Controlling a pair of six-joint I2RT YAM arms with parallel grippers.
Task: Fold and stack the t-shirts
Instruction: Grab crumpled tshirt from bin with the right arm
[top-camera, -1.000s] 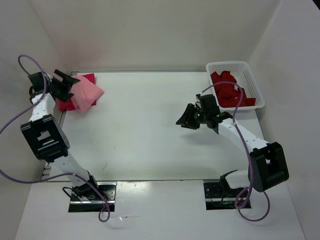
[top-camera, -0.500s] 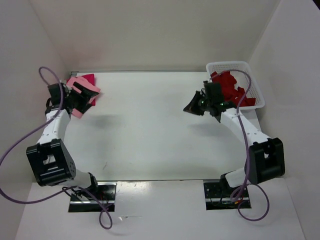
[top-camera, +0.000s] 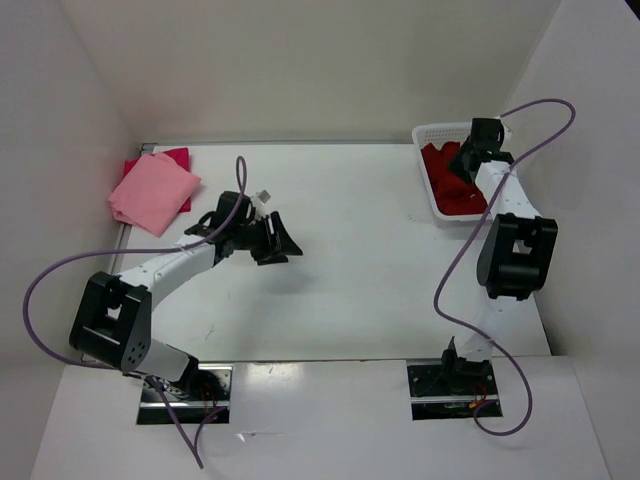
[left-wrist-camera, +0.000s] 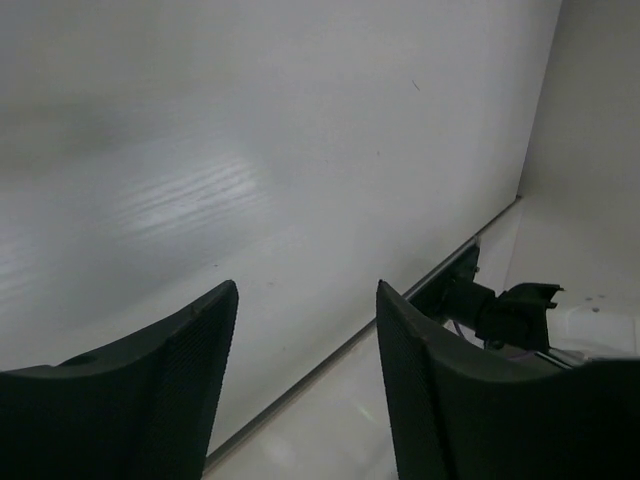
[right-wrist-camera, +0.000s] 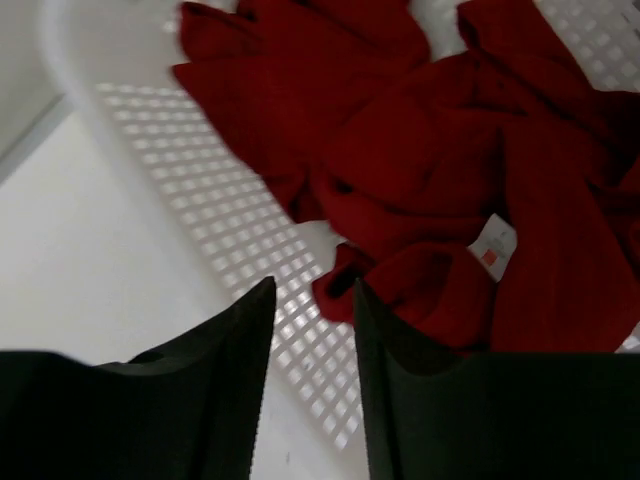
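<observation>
- Pink shirt (top-camera: 153, 192): folded, upper left, atop the largely hidden magenta shirt (top-camera: 178, 158).
- Red shirt (right-wrist-camera: 450, 150): crumpled in the basket (right-wrist-camera: 180, 140), upper right.
- Left gripper (left-wrist-camera: 305, 300): centre-left, jaws apart, empty.
- Right gripper (right-wrist-camera: 312, 290): over the basket, jaws apart, seemingly gripping nothing.

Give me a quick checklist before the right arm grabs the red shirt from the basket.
1. Right gripper over the dark red t-shirt, jaws apart: ok.
2. Right gripper empty: ok.
3. Dark red t-shirt spread for a clean pinch: not ok, crumpled in the basket.
4. Left gripper open, empty, away from the basket: ok.
5. Light pink t-shirt folded on the magenta t-shirt: ok.
6. Right gripper touching cloth: cannot tell.
</observation>
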